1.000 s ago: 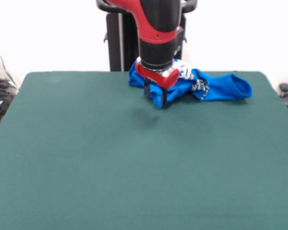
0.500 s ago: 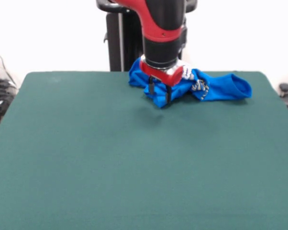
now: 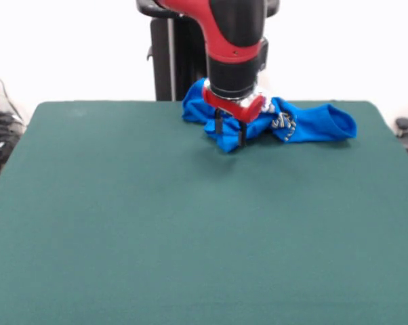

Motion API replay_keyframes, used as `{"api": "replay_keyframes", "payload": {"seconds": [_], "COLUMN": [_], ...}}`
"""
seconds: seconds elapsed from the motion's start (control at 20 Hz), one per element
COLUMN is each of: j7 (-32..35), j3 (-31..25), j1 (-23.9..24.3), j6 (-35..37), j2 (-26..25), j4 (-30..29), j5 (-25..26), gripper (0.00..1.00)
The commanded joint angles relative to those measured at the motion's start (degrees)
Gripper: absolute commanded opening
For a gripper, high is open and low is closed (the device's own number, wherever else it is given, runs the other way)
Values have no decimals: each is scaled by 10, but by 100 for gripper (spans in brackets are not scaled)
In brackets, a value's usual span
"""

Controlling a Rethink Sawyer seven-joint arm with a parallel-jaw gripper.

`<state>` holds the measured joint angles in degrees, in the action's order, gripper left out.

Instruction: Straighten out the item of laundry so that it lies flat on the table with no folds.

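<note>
Over the bunched T-shirt [image 3: 306, 125], gripper [image 3: 230, 130] parted.

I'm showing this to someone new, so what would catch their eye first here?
The red and black arm coming down at the far edge of the green table, its hand over a bunched bright blue T-shirt. The shirt lies crumpled along that far edge, stretching to the picture's right, against a wide bare stretch of green cloth.

The arm [image 3: 234, 40] hangs vertical, its claw [image 3: 230, 134] pointing down, fingers parted.
</note>
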<state>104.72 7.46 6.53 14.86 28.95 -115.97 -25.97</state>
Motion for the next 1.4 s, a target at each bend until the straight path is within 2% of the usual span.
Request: {"api": "replay_keyframes", "payload": {"seconds": [0.05, 0.15, 0.25, 0.5, 0.65, 0.8, 0.95, 1.0, 1.4], "j7": [154, 161, 158, 154, 167, 196, 179, 171, 161], "j3": [-35, -12, -9, -16, -22, -32, -29, -30, -32], "j1": [-29, -47, -45, -46, -49, -46, -45, -43, -24], "j6": [-9, -21, -27, -10, -51, -150, -169, -171, -129], "j2": [-79, -99, -111, -108, -124, -147, -153, -151, -124], "j4": [-28, -16, -12, -16, -17, -20, -13, -13, -23], "j5": [-29, -28, -27, -31, -37, -35, -17, -13, -25], "gripper": [100, 100, 100, 100, 100, 100, 100, 0, 0]}}
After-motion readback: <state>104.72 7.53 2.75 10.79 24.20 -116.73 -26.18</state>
